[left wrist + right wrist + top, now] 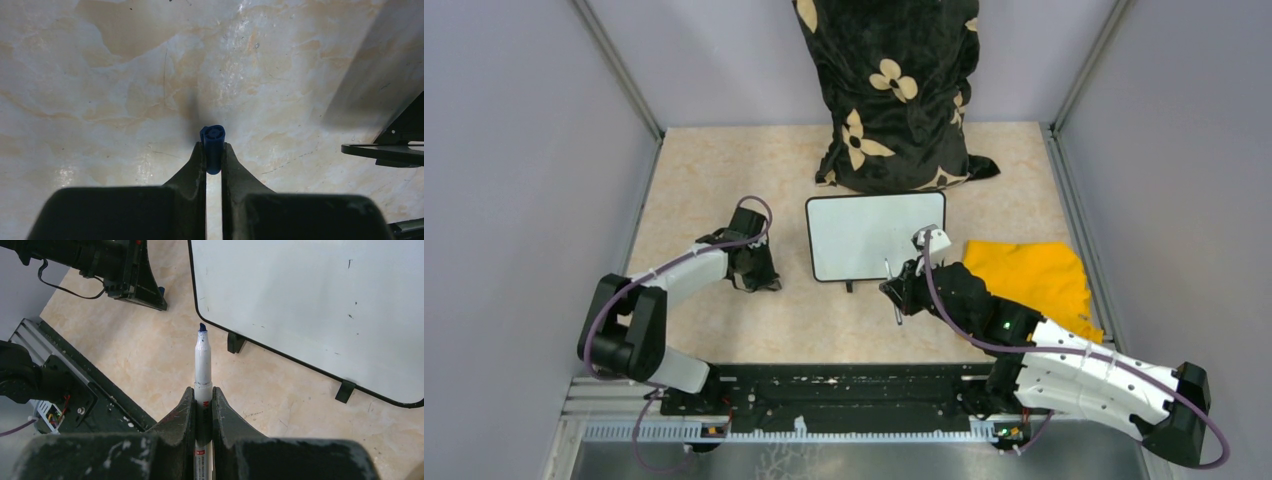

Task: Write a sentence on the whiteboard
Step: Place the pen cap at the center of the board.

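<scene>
The whiteboard [874,235] lies flat at mid-table, white with a thin black frame and two small black feet. In the right wrist view the whiteboard [310,305] bears only a few tiny specks; no sentence shows on it. My right gripper [203,392] is shut on an uncapped white marker [203,365], whose blue tip points out over the board. In the top view this right gripper [902,290] hovers at the board's near right edge. My left gripper [213,147] is shut on the blue marker cap [212,137], low over the tabletop, left of the board [754,270].
A yellow cloth [1029,280] lies right of the board, beside my right arm. A black bag with cream flowers [894,90] stands behind the board against the back wall. Grey walls close in both sides. The black mounting rail [844,395] runs along the near edge.
</scene>
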`<state>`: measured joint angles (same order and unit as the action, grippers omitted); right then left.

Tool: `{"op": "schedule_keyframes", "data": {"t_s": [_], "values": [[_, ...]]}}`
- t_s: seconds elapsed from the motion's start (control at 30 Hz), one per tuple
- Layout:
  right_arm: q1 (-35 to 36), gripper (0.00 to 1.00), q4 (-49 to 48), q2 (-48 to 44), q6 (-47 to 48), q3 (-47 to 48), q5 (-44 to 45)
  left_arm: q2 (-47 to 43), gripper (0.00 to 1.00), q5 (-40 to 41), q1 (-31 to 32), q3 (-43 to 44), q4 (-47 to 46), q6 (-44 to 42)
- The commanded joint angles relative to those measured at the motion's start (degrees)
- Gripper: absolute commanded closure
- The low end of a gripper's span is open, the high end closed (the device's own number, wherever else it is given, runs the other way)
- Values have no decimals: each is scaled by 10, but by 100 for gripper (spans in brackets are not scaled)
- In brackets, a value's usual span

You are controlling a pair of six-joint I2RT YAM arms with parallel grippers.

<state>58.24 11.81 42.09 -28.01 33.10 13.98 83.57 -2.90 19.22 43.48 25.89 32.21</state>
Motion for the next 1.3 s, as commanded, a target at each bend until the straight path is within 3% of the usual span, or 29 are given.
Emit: {"op": "schedule_keyframes", "data": {"t_s": [0.0, 1.27], "values": [[-1, 100, -27, -5, 9, 21, 10, 18, 90, -15, -2, 11, -5, -7], [-1, 100, -5, -36, 2, 16, 16, 35, 68, -25, -2, 9, -3, -8]]}}
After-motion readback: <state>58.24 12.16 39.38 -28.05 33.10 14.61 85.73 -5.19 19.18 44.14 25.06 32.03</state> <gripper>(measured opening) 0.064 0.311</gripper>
